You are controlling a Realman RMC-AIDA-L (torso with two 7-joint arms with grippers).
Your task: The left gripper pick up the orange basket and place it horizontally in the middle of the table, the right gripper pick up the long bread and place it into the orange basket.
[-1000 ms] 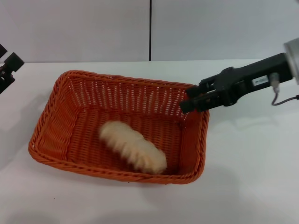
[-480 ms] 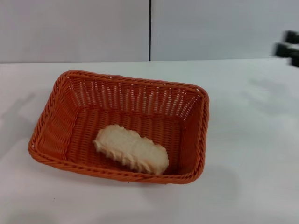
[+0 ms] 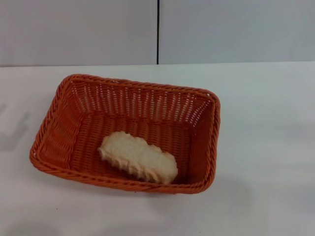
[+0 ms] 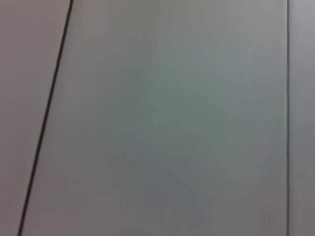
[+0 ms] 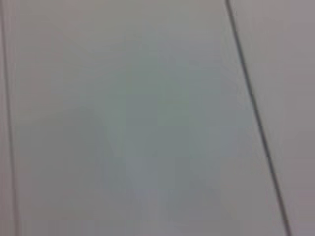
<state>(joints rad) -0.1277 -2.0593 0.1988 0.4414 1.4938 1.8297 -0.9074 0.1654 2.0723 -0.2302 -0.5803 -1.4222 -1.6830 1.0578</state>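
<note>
Neither tool shows in any view: the head view holds no arm at all, and both wrist views look only at a plain grey panelled wall with a dark seam, so whether either tool is released or clenched cannot be told.

Going from the left edge of the table [image 3: 275, 147] rightward, the surface is bare white, then the orange basket [image 3: 59, 123] sits about midway between the left and right edges, long side running across. Inside it the long bread [image 3: 138, 157] lies pale side up on the woven floor, slanted, toward the near wall and right of the basket's centre.

Judging by this layout, both placements look done, so little can go wrong. The remaining risk would be an arm swinging back low across the table, catching the braided rim and dragging the light basket off centre, or tipping the loaf out.
</note>
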